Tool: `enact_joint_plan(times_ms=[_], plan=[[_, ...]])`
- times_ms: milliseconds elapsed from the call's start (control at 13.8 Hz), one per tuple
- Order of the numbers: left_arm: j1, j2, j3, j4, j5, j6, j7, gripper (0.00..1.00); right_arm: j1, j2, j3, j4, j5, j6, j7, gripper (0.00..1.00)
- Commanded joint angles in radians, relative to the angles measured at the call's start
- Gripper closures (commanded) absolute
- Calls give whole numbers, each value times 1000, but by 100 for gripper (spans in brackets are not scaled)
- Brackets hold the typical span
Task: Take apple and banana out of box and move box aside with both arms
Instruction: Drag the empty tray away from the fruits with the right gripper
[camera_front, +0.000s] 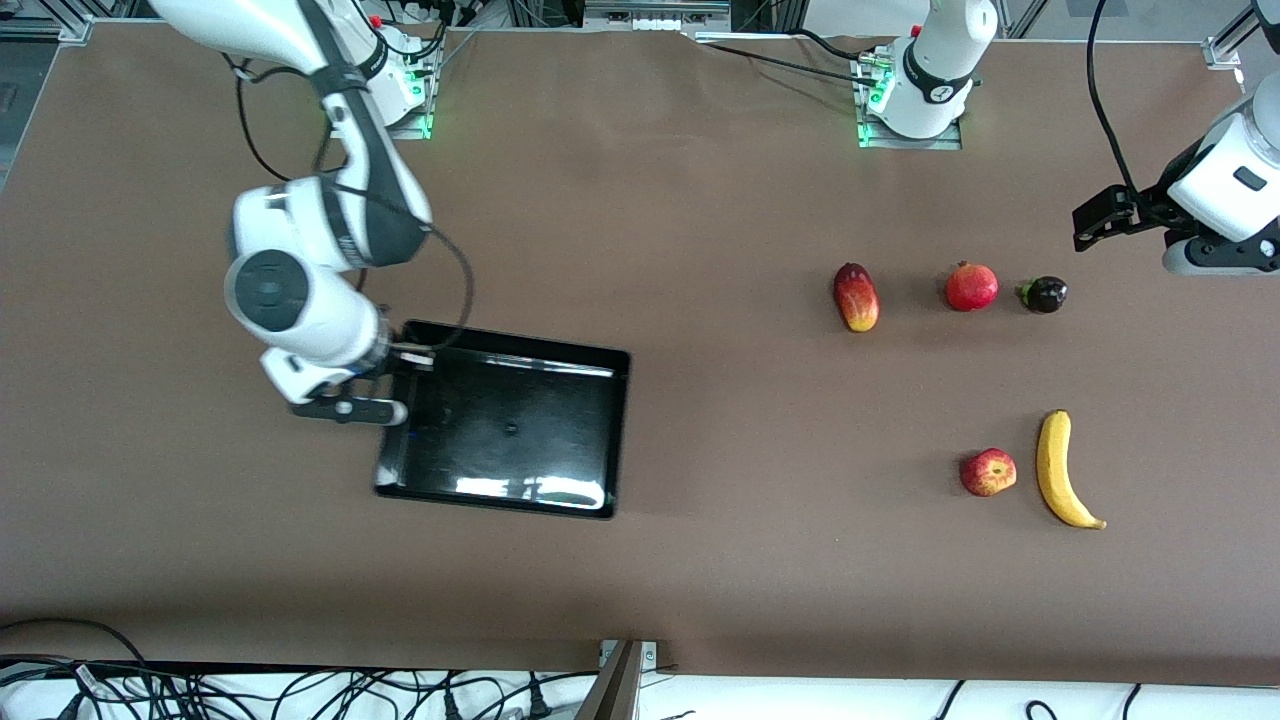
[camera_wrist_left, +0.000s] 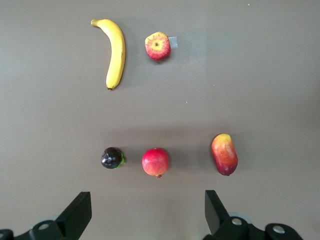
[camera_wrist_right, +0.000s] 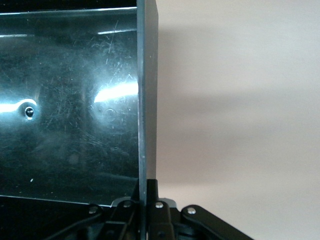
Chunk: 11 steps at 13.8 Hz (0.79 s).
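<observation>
The black box (camera_front: 505, 425) is held in the air toward the right arm's end of the table and is empty. My right gripper (camera_front: 395, 385) is shut on the box's end wall (camera_wrist_right: 147, 100), one finger on each face of it. The apple (camera_front: 988, 472) and the banana (camera_front: 1062, 470) lie side by side toward the left arm's end, nearer the front camera than the other fruit row. Both show in the left wrist view, the apple (camera_wrist_left: 158, 46) and the banana (camera_wrist_left: 114, 52). My left gripper (camera_wrist_left: 147, 212) is open and empty, high over the table near its end edge.
A mango (camera_front: 856, 297), a pomegranate (camera_front: 971, 286) and a dark mangosteen (camera_front: 1043, 294) lie in a row farther from the front camera than the apple and banana. Cables hang along the table's front edge.
</observation>
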Motion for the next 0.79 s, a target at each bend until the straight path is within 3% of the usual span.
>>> enact_joint_plan(times_ms=[0, 144, 217, 361, 506, 650, 722], plan=[[-1, -93, 51, -107, -42, 63, 68, 0, 10, -104, -132, -144, 14, 3, -210, 100], [-25, -96, 67, -111, -45, 65, 70, 0, 10, -107, -197, -184, 14, -3, -281, 100], [-74, -98, 109, -108, -45, 65, 62, 0, 8, -107, -234, -207, 14, 7, -306, 100], [-147, -99, 177, -104, -45, 65, 59, 0, -28, -100, -246, -252, 14, 71, -373, 100], [-147, -105, 177, -104, -46, 62, 57, 0, -70, -100, -246, -336, 15, 179, -468, 100], [-148, -113, 179, -104, -46, 62, 54, 0, -82, -100, -248, -344, 14, 175, -483, 100], [-147, -116, 183, -101, -46, 62, 54, 0, -84, -100, -249, -341, 14, 150, -481, 75]])
